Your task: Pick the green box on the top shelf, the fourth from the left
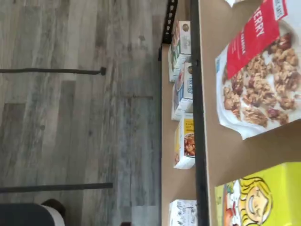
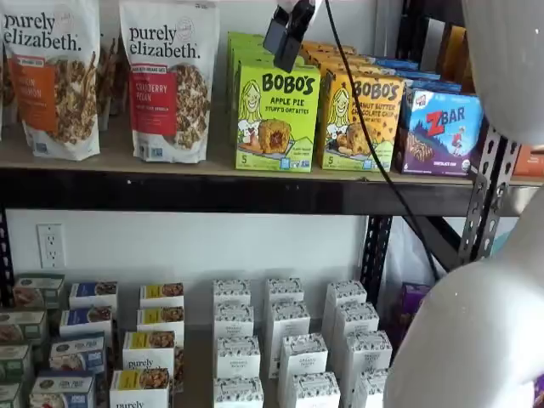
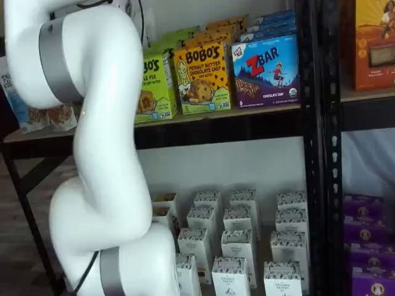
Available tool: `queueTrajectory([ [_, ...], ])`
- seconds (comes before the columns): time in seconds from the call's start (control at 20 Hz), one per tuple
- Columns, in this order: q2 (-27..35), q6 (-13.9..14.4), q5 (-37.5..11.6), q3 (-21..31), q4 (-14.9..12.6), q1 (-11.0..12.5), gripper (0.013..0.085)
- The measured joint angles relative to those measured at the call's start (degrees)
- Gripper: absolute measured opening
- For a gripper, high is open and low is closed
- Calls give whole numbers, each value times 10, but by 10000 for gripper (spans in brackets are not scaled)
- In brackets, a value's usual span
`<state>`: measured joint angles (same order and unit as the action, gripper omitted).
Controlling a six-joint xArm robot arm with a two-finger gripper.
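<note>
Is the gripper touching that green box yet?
Cannot tell. In a shelf view the gripper's black fingers overlap the top edge of the green box, and no view shows contact or a gap plainly.

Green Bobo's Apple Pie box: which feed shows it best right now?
A shelf view shows the green box best: the whole front face and label are readable, with the black fingers hanging just above it. In the other shelf view the green box is half hidden by the arm. The wrist view catches only part of its face.
</note>
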<state>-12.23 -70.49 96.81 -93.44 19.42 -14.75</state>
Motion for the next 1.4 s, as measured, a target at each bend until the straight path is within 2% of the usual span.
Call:
queueTrajectory([
  [0.45,26,-13,-14,-26,7,15,850],
  [0.9,51,-30,-15,-42,-23,24,850],
  [1.4,64,-63,-24,-32,-48,47,850],
])
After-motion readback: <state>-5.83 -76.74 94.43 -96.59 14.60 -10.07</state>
